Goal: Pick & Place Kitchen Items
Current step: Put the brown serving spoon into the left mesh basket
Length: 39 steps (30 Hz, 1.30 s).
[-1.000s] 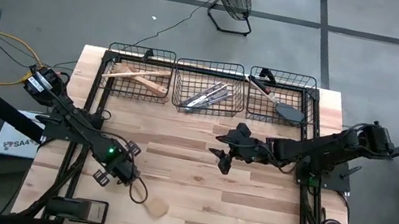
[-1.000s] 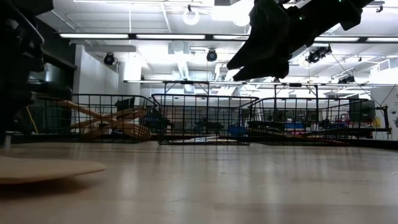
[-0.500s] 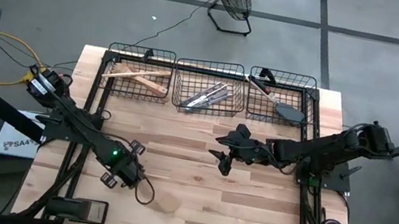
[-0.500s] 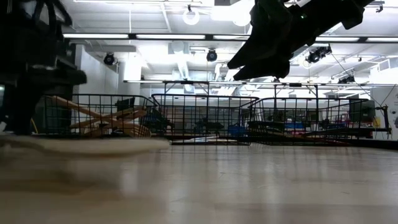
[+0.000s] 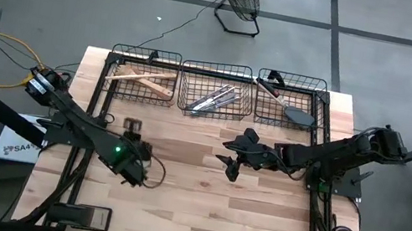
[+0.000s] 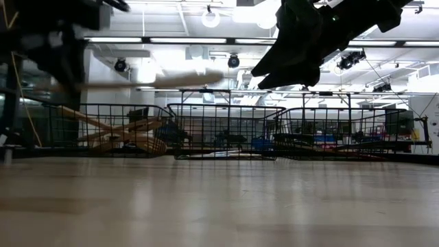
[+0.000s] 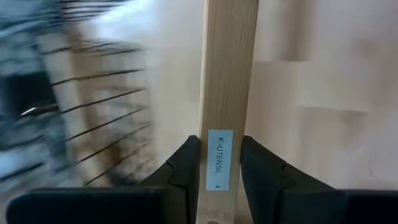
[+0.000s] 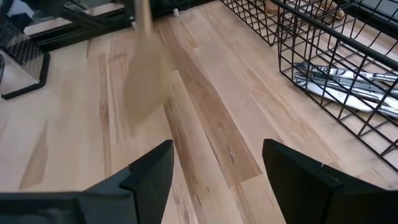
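The table (image 5: 257, 210) is pale planked wood with a visible grain and a smooth, faintly satin face that catches the ceiling light in the low view. The left gripper (image 7: 221, 171) closes matt black plastic-looking fingers on a light wooden spatula (image 7: 229, 74), its handle unvarnished, fine-grained and carrying a small glossy printed label (image 7: 219, 158). The right gripper (image 8: 217, 171) has the same dull black fingers, held apart. The three baskets (image 5: 212, 91) are thin black coated wire. In the middle one the knives (image 8: 339, 78) are bright, polished silver metal; the wooden spoons (image 5: 143, 79) look matt and pale.
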Motion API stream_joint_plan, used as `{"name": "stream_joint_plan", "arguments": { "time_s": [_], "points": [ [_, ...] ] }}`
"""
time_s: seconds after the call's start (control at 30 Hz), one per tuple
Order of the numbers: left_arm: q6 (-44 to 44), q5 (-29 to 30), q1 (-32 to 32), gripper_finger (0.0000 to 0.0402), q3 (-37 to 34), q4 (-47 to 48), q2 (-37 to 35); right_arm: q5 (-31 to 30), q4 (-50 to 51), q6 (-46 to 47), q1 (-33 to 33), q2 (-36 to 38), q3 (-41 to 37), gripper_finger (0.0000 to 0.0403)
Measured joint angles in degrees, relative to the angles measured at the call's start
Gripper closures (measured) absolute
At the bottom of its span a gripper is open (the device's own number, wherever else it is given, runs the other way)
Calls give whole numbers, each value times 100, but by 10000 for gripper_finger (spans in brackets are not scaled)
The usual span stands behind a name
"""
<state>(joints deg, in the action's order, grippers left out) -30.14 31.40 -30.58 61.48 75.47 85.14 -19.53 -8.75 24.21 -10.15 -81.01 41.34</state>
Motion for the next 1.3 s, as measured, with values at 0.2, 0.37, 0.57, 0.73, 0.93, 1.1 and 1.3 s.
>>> {"name": "stream_joint_plan", "arguments": {
  "time_s": [0.2,0.37,0.57,0.73,0.93,1.1,1.3],
  "points": [
    [-1774,1321,73,316,549,1476,-69,-1,34,0,0,0,0,164],
    [-2553,1895,363,316,598,1471,-210,-2,48,-2,0,0,0,164],
    [-3090,2087,1118,316,535,1453,-210,-2,61,-2,0,0,0,164],
    [-2999,2176,1893,316,535,1456,-205,-2,62,-2,0,0,0,164],
    [-2099,1910,3004,316,535,1450,-205,-2,87,-2,0,0,0,164],
    [-1559,1646,3785,316,535,1454,-205,-2,87,-2,0,0,-2,164],
    [-1024,1481,4479,316,534,1452,-205,-4,96,-3,0,0,-2,164]
  ]
}}
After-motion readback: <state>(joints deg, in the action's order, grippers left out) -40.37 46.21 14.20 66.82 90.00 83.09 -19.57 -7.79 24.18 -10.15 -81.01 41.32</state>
